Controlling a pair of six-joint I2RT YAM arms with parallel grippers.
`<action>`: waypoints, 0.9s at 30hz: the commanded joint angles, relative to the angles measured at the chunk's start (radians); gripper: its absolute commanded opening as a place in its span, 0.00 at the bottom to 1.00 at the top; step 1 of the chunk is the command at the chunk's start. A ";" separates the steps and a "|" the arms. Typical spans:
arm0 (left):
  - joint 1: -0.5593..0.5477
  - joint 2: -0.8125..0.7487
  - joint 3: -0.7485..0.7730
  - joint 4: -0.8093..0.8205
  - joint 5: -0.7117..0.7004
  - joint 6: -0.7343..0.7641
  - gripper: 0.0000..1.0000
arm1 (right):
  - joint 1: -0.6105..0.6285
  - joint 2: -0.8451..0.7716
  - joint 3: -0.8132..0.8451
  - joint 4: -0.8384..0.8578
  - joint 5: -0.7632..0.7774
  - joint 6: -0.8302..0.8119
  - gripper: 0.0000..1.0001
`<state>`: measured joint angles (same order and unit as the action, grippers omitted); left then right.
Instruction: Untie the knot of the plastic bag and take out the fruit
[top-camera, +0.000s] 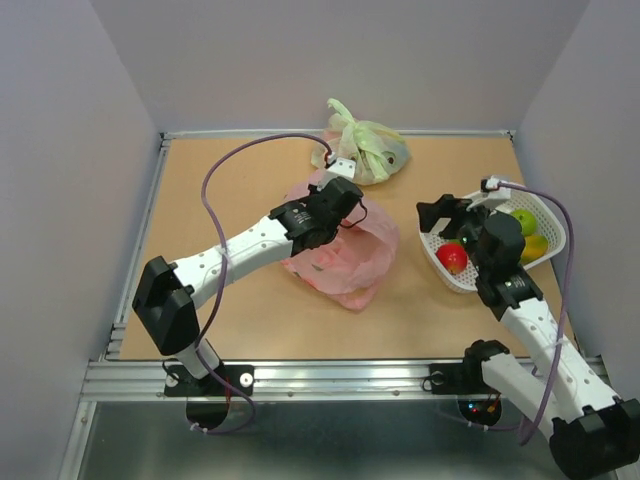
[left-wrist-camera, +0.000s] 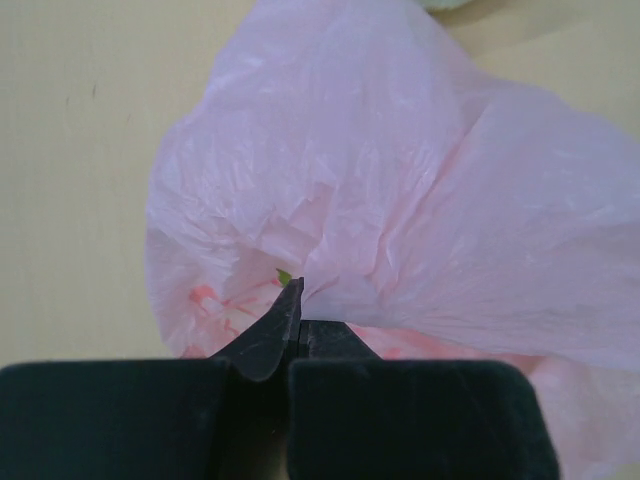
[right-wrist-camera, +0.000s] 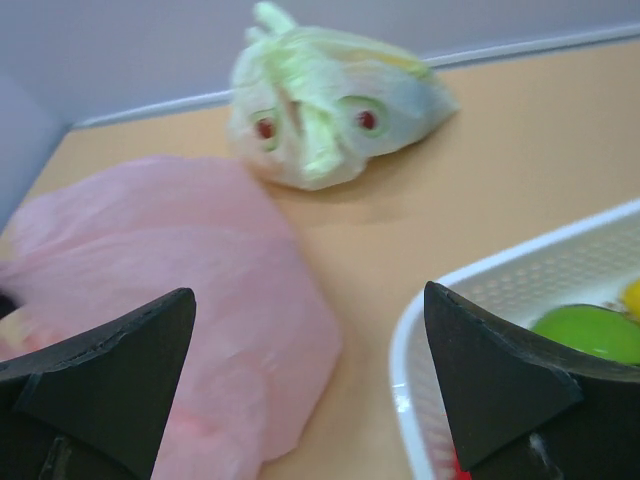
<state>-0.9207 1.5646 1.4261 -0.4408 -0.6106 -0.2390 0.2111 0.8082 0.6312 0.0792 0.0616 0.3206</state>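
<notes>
The pink plastic bag (top-camera: 345, 258) is crumpled and partly lifted in the middle of the table. My left gripper (top-camera: 350, 207) is shut on a fold at its upper edge; in the left wrist view the closed jaws (left-wrist-camera: 297, 300) pinch the pink film (left-wrist-camera: 400, 180), and a tiny green speck (left-wrist-camera: 284, 276) shows at the tip. My right gripper (top-camera: 445, 217) is open and empty above the left rim of the white basket (top-camera: 553, 212). A red apple (top-camera: 452, 258), a green apple (top-camera: 524, 220) and a yellow-orange piece (top-camera: 536, 247) lie in the basket.
A knotted pale green bag (top-camera: 362, 152) with fruit inside sits at the back edge, also in the right wrist view (right-wrist-camera: 330, 110). That view shows the pink bag (right-wrist-camera: 180, 290), the basket rim (right-wrist-camera: 480, 290) and the green apple (right-wrist-camera: 590, 332). Walls enclose the table.
</notes>
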 joint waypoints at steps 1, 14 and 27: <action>0.014 -0.012 -0.012 -0.004 -0.020 -0.028 0.00 | 0.128 -0.044 0.036 0.018 -0.126 -0.067 1.00; 0.036 -0.055 0.117 -0.114 0.058 -0.094 0.00 | 0.514 0.092 0.111 -0.053 -0.292 -0.172 0.95; 0.036 -0.190 0.139 -0.167 0.103 -0.161 0.00 | 0.628 0.302 0.137 0.002 -0.034 -0.210 0.94</action>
<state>-0.8864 1.4143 1.5387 -0.5903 -0.5034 -0.3752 0.8394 1.0836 0.6987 0.0250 -0.0654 0.1383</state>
